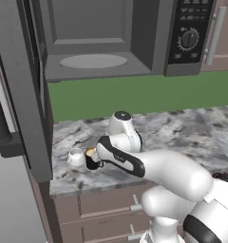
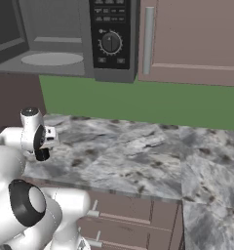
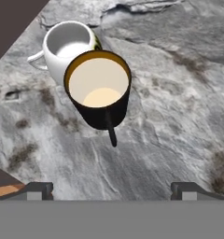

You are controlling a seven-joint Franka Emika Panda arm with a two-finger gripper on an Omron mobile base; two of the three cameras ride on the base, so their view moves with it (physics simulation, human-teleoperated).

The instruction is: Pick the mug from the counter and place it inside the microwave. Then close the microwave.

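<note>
From the hand view I see my pincer point(image 3: 112, 190) spread wide and holding nothing, its tips apart at the bottom, with the mug point(image 3: 99, 88) standing upright on the counter point(image 3: 179, 93) ahead at 12 o'clock, handle pointing back toward me. A white cup point(image 3: 66, 44) touches it at about 11 o'clock. The microwave point(image 1: 106, 42) hangs open above.

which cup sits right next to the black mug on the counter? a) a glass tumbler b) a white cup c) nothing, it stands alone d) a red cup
b: in the hand view a white cup stands right behind the black mug on the marbled counter, so close that they look to touch; the left base view shows the same pair side by side.
</note>
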